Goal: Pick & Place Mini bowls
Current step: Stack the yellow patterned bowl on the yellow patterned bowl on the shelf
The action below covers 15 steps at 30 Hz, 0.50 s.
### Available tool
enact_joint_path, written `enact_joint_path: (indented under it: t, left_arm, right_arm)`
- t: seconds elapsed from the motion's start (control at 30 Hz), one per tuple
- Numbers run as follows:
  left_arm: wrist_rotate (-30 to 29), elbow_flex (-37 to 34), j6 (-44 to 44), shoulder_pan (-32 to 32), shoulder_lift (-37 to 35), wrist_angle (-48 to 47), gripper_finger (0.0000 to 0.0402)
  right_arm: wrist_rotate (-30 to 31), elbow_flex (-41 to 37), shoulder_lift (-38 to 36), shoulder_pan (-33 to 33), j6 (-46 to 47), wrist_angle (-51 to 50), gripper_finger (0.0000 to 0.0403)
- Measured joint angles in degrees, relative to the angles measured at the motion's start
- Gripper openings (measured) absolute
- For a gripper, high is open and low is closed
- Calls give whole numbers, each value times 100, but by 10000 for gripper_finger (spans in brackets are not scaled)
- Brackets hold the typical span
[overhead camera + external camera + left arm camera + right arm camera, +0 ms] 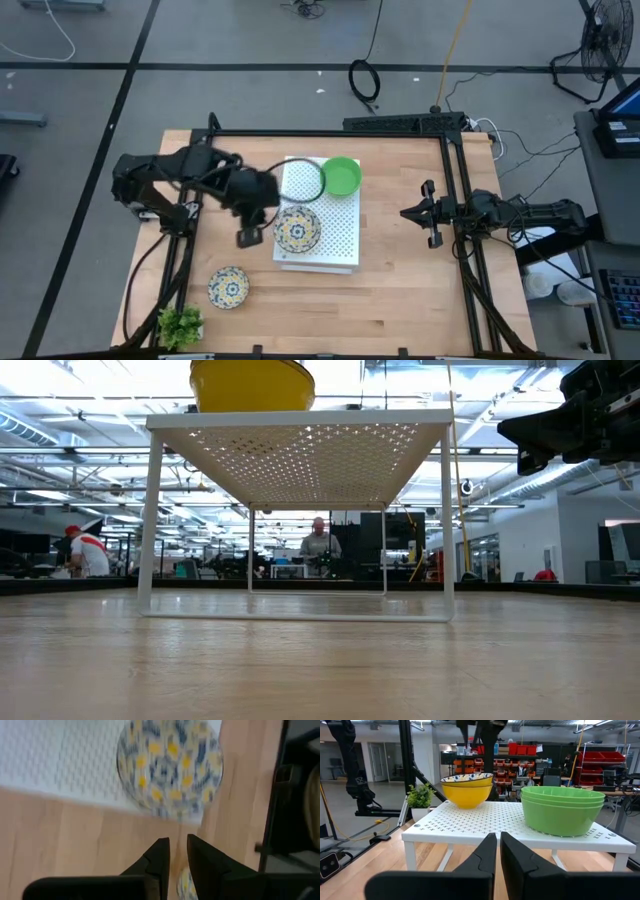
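Patterned bowls, green bowls on white board; plant behind.

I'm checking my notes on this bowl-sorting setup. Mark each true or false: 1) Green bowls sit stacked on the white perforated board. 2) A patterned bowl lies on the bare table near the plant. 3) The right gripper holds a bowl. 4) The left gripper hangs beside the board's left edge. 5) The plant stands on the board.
1) True: the green bowls sit stacked on the white perforated board.
2) True: a patterned bowl lies near the plant.
3) False: the right gripper is shut on nothing, away from the board.
4) True: left gripper.
5) False: it stands at the table's corner.
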Motion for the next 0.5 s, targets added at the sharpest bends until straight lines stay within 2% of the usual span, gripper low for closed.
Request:
enact_joint_path:
  t: [0.2,0.4,0.5]
  left_arm:
    - [-448,-151,-881,-729,-77,19,72]
    - [-479,-681,-1699,-1448,-74,10,72]
    - [-422,-1109,-2545,-1774,-81,-13,72]
  right_arm:
    - [0,0,2,-2,0,2,13]
    - [0,0,2,1,-1,2,12]
    - [0,0,2,0,1,2,11]
